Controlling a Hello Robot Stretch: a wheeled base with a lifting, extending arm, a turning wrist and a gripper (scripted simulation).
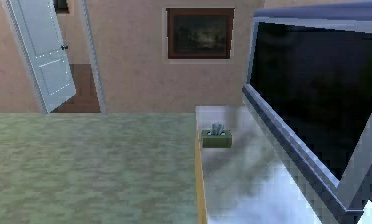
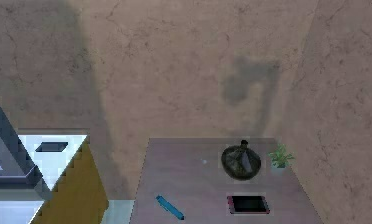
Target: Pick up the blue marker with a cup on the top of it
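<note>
A wide dark television (image 1: 314, 90) takes up the forward view's right, standing on a pale glossy stand (image 1: 244, 180) over green carpet (image 1: 84, 165). Beyond it are an open white door (image 1: 44, 50) and a framed picture (image 1: 199, 33) on the pink wall. A small green box (image 1: 216, 138) sits at the stand's far end.

In the arm side view a mauve-grey worktop (image 2: 194, 165) stands against the wall, with a yellow-sided cabinet (image 2: 69, 185) to its left. On the worktop there are a dark cone-shaped vessel (image 2: 240, 160), a small potted plant (image 2: 281, 157) just beside it, and a flat dark tablet-like slab (image 2: 248, 203) nearer the front edge. The blue marker (image 2: 170, 206) lies flat and slanted near the worktop's front left corner, well apart from the other three. No cup rests on it.

The state of the tool cannot be told.

The step in hand looks like the final line-up before reaching. The next move probably calls for a short shift of the base to bring the marker onto the arm's line. After that comes a lift above worktop height and a careful extension.
</note>
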